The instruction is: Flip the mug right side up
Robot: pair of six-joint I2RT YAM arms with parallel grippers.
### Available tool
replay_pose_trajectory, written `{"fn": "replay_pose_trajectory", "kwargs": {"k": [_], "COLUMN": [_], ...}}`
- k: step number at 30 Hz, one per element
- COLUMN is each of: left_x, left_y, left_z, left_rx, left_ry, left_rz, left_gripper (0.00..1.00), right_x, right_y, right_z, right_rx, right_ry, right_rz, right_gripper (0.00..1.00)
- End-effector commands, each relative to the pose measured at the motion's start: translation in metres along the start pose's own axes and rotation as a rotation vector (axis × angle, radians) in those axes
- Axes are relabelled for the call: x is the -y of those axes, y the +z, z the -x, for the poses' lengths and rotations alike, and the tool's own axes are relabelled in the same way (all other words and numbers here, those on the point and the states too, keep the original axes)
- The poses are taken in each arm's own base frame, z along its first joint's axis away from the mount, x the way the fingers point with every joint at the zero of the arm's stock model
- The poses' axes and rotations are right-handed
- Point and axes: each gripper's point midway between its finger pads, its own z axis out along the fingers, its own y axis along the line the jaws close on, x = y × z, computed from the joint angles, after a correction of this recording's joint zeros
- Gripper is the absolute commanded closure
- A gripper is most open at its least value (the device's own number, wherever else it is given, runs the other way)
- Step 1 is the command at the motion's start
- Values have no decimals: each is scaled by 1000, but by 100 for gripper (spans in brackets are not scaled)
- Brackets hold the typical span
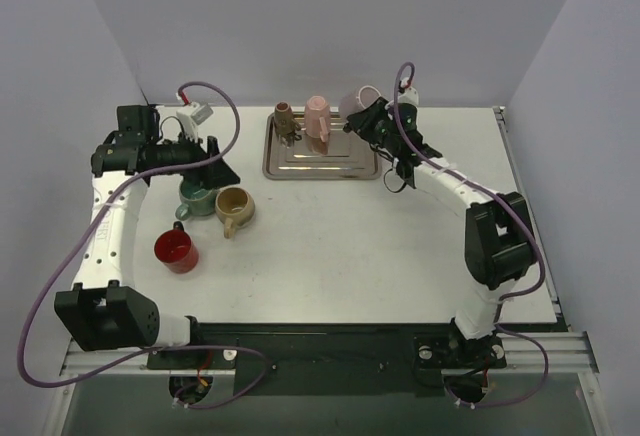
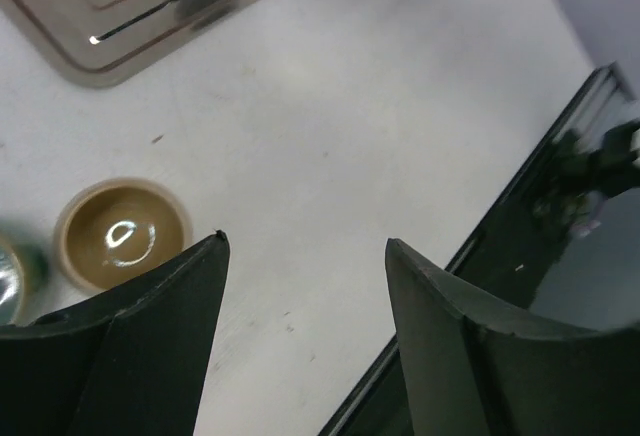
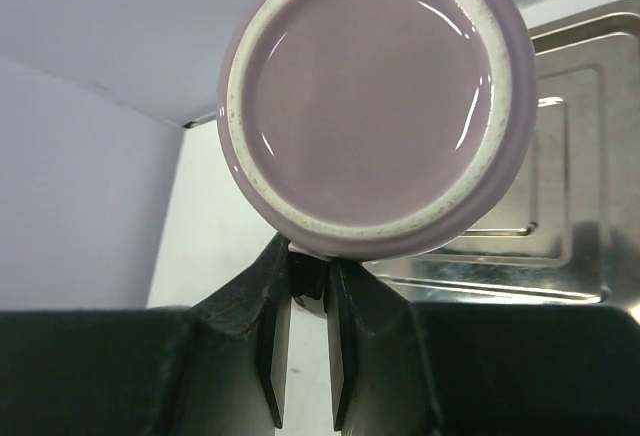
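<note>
Over far right corner of tray [image 1: 320, 173], right claw [image 3: 310, 264] is pinched shut on lilac mug [image 3: 375, 96]. Mug base faces wrist, long axis along claw. Left claw [image 2: 305, 243] wide open, empty, well apart.

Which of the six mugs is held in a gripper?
The lilac mug: the right gripper is shut on it. None of the others is held.

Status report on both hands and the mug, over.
Right hand shut on handle of lilac ceramic mug. Left hand open, empty, over white table. Mug's base faces wrist camera. Pink mug close beside, on steel tray.
</note>
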Motion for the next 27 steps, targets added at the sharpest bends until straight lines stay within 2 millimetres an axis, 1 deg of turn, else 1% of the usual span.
{"fn": "replay_pose_trajectory", "kwargs": {"k": [1,2,3,4,5,6,7,8,9,10,11,12,13,14,16,17,18,19,21,23,24,25,26,27], "left_x": [47,54,66,73,78,84,83,86,84,85,85,88,90,95,97,100,103,106,111,114,118,118,128,130], "left_y": [-10,-15,-22,-32,-36,-41,-38,-39,-34,-34,-34,-37,-39,-42,-45,-47,-50,-53,-56,-54,-51,-49,-45,-43], "left_z": [98,117,125,140,145,153,155,160,161,162,163,164,163,164,164,164,164,164,163,160,159,157,155,154], "left_rx": [324,416,422,526,530,569,553,547,535,540,535,559,546,565,553,568,564,579,570,554,541,533,511,503], "left_ry": [-187,-107,-254,-118,-215,-160,-208,-219,-245,-246,-282,-252,-299,-257,-293,-266,-286,-262,-268,-287,-294,-300,-292,-293], "left_rz": [-294,-354,-424,-457,-501,-520,-536,-544,-552,-561,-579,-597,-625,-642,-666,-676,-691,-701,-727,-742,-753,-756,-781,-787], "left_gripper": [26,25,24,21,20,18,18,18,17,17,17,17,16,16,16,17,18,20,23,27,28,31,36,39], "right_x": [-139,-168,-181,-206,-224,-240,-250,-265,-272,-283,-289,-296,-301,-307,-317,-320,-325,-327,-330,-331,-332,-334,-336,-339], "right_y": [-70,-92,-103,-124,-144,-156,-168,-180,-188,-198,-204,-210,-213,-218,-223,-224,-226,-224,-223,-221,-221,-218,-214,-215], "right_z": [69,68,67,59,62,51,49,41,40,33,32,26,24,20,17,11,13,7,7,6,7,4,3,5], "right_rx": [211,212,212,201,213,195,199,192,197,192,195,182,178,167,161,142,141,120,120,122,124,113,104,111], "right_ry": [21,-8,-28,-64,-78,-102,-105,-110,-110,-105,-112,-107,-105,-99,-87,-84,-83,-78,-59,-44,-39,-24,-9,3], "right_rz": [433,506,541,604,652,693,722,765,788,821,839,861,875,895,926,941,953,957,970,980,982,991,994,1010], "right_gripper": [100,100,100,100,100,100,100,100,100,100,100,100,100,100,100,100,100,100,100,100,100,100,100,100]}}
